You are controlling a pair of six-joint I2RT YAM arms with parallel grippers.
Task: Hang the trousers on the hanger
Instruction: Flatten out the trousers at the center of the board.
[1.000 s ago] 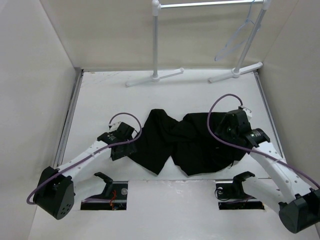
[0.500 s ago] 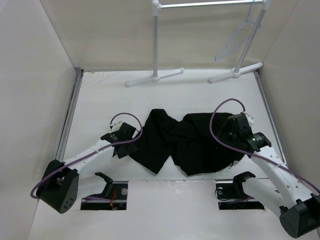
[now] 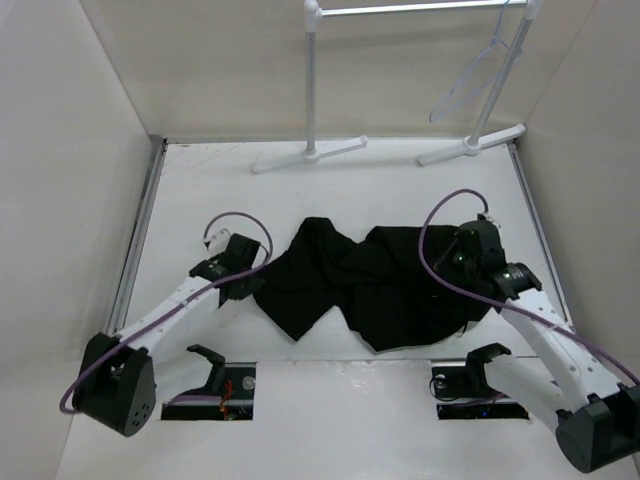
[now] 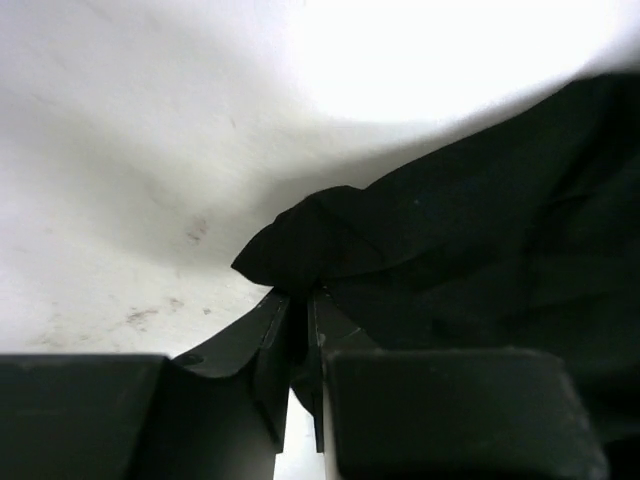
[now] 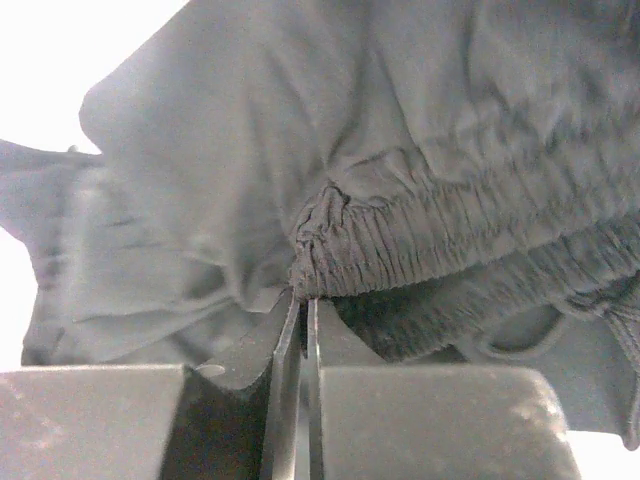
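step: trousers [image 3: 370, 285] pinched at both ends, not yet lifted.
left gripper [image 4: 298, 305]: closed on a cloth corner.
right gripper [image 5: 303, 305]: closed on the waistband [image 5: 450, 220].
trousers: crumpled mid-table [image 3: 400, 190].
hanger [image 3: 470, 85]: on rack [image 3: 312, 90], far right.
next: lift together, keep cloth taut.

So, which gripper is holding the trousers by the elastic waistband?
The right gripper: it pinches the gathered elastic band of the trousers. The left gripper pinches only a plain smooth fold at the opposite end.
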